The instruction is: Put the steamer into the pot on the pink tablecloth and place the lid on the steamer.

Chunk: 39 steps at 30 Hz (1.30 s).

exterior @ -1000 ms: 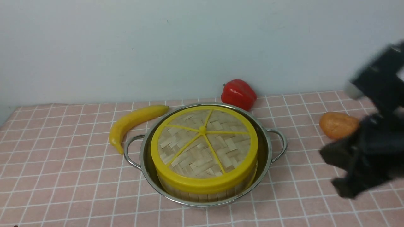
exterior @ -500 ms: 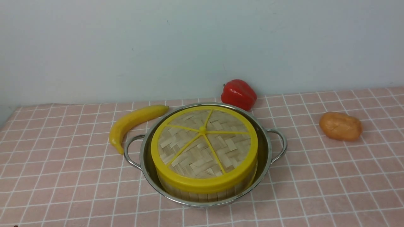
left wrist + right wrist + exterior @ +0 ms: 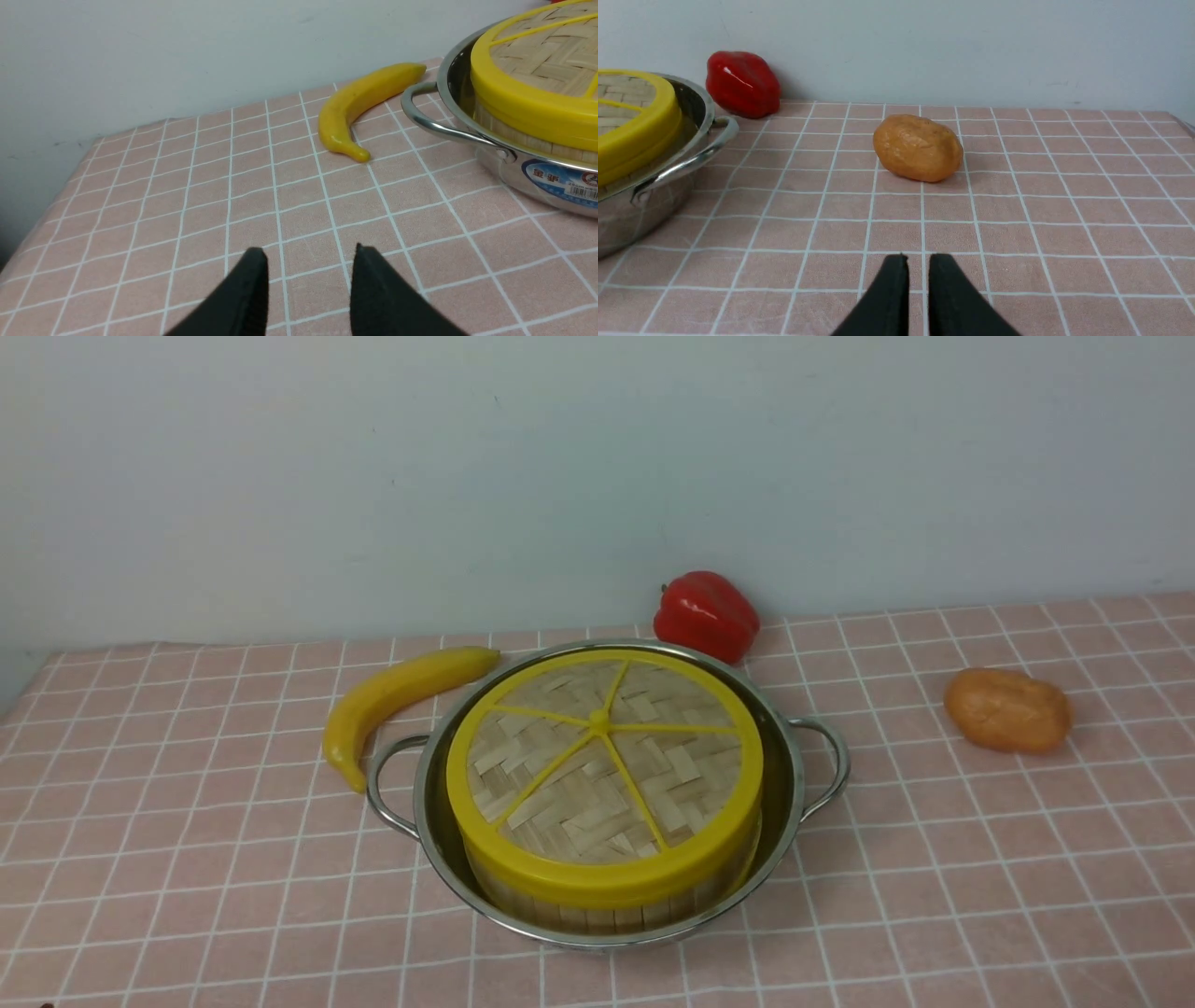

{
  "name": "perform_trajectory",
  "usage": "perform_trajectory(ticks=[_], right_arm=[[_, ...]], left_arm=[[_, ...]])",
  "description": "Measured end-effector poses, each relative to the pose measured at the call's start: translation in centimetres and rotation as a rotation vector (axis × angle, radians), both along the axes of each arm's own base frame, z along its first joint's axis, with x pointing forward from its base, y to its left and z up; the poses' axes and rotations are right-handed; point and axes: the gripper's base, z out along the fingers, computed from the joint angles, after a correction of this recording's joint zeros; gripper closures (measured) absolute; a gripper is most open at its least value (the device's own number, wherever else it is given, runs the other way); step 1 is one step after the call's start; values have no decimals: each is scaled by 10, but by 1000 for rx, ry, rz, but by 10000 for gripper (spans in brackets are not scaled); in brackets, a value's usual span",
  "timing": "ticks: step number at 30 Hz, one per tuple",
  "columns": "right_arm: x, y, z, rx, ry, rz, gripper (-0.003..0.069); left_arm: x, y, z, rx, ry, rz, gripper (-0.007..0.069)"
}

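The steel pot [image 3: 794, 775] stands on the pink tablecloth [image 3: 187, 859] at the middle. Inside it sits the steamer [image 3: 597, 915], of which only the bamboo side wall shows. The woven lid [image 3: 602, 765] with its yellow rim lies flat on top and covers it. Neither arm appears in the front view. My left gripper [image 3: 308, 248] is open over bare cloth, left of the pot [image 3: 514, 172]. On the other side of the pot [image 3: 644, 205], my right gripper [image 3: 918, 255] hovers over the cloth with its jaws narrowly apart and nothing between them.
A yellow banana [image 3: 392, 695] lies against the pot's back left. A red pepper [image 3: 705, 614] sits behind the pot by the wall. An orange lump [image 3: 1006, 709] rests to the right, just ahead of my right gripper. The cloth's left edge drops off.
A second ago my right arm was a dark blur at the right edge of the front view; it has since pulled out of that view. Pot, steamer and lid have not moved.
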Motion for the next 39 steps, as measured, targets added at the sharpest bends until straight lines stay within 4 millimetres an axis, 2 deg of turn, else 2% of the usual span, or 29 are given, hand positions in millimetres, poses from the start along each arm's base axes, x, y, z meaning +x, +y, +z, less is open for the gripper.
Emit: perform_trajectory(ticks=[6,39], right_arm=[[0,1,2,49,-19,2,543],[0,1,2,55,-21,1,455]], left_arm=[[0,0,0,0,0,0,382],[0,0,0,0,0,0,382]])
